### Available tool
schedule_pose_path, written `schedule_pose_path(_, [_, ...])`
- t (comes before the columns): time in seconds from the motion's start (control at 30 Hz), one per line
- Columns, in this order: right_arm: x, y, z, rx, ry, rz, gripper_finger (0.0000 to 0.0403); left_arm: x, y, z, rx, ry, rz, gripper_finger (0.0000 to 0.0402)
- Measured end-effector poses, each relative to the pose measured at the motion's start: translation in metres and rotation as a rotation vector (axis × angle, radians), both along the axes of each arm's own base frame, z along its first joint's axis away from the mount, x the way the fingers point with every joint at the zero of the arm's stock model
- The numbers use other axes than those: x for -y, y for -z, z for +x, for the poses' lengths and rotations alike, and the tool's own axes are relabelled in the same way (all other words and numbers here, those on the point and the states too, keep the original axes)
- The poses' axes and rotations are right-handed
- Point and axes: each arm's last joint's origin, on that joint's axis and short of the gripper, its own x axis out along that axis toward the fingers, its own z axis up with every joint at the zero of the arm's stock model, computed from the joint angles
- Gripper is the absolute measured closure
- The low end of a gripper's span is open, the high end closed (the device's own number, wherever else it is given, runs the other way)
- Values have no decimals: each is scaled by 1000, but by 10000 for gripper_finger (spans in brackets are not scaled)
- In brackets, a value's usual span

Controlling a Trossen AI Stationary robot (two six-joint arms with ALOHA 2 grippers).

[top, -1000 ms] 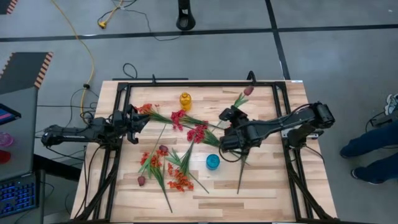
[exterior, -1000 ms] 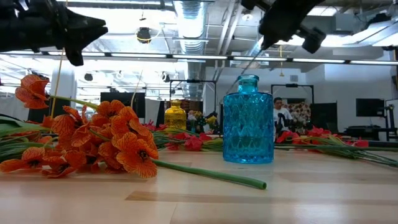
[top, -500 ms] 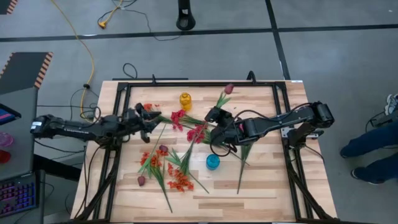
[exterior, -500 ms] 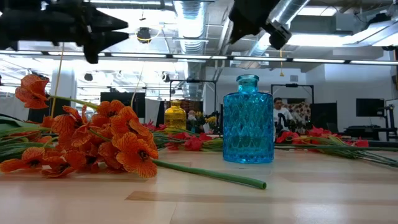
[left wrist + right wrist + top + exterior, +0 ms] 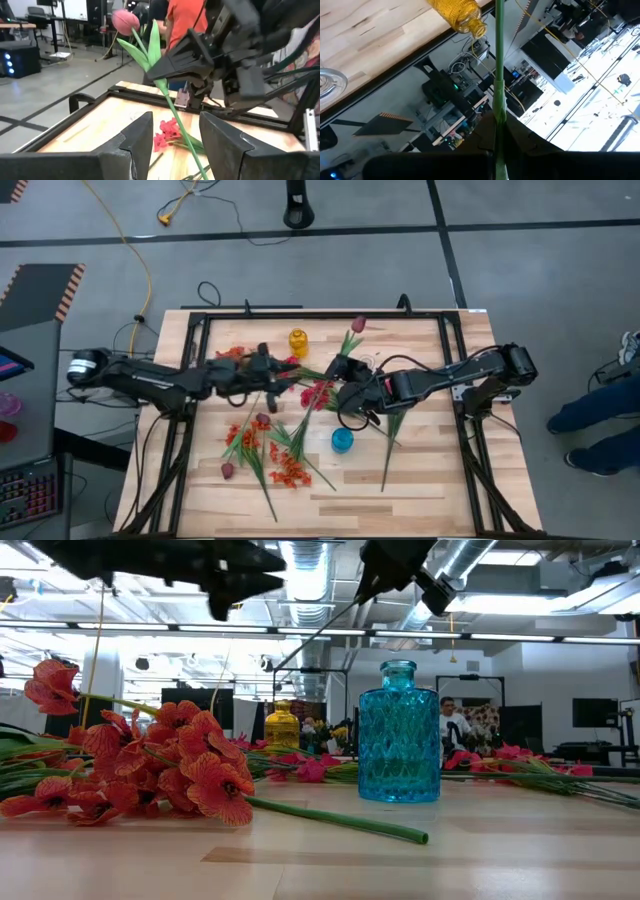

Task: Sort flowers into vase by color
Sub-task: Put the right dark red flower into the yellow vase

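Note:
My right gripper [image 5: 340, 370] is above the table's middle, shut on a long green-stemmed flower with a pink tulip-like bud [image 5: 358, 324]; the left wrist view shows that bud [image 5: 125, 21] too. My left gripper [image 5: 280, 370] is close on its left, level and open. In the left wrist view its fingers [image 5: 135, 145] stand on either side of the flower's stem [image 5: 172, 107] without touching it. A yellow vase [image 5: 298, 341] stands toward the far edge. A blue vase [image 5: 342, 440] stands nearer the front. Crimson-pink blooms [image 5: 315, 393] lie flat between them. My right gripper pinches the flower's green stem [image 5: 498, 107] between its two fingers, just below the leaves [image 5: 147, 50]. The fingers come from the table's right and lie across the stem. The bud end slants upward, clear of the table; where the stem's lower end lies, I cannot tell.
Orange-red sprays [image 5: 288, 470] and a dark maroon bud [image 5: 227, 470] lie at the front left; another green stem [image 5: 388, 460] lies right of the blue vase. A black frame rail [image 5: 300, 315] rims the table. A person [image 5: 600, 405] stands beyond the right edge.
My left gripper has risen and gone toward the table's right, up to the right gripper and the held stem. My right gripper has shifted a little to the left and turned, swinging the flower's bud leftward along the far edge.

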Motion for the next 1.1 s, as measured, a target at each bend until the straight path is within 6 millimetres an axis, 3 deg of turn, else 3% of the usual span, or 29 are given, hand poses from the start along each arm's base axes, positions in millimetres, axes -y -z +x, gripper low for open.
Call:
schedule_pose_path(0.27, [-7,0,-1,2,-20,0,362,-1,4,46,-67,-18,33,253])
schedule_pose_path(0.47, [-10,-1,0,21,-30,4,362,-1,6,66,-89,2,50,253])
schedule_pose_path(1.1, [-10,-2,0,29,-29,6,362,-6,11,69,-115,14,-52,253])
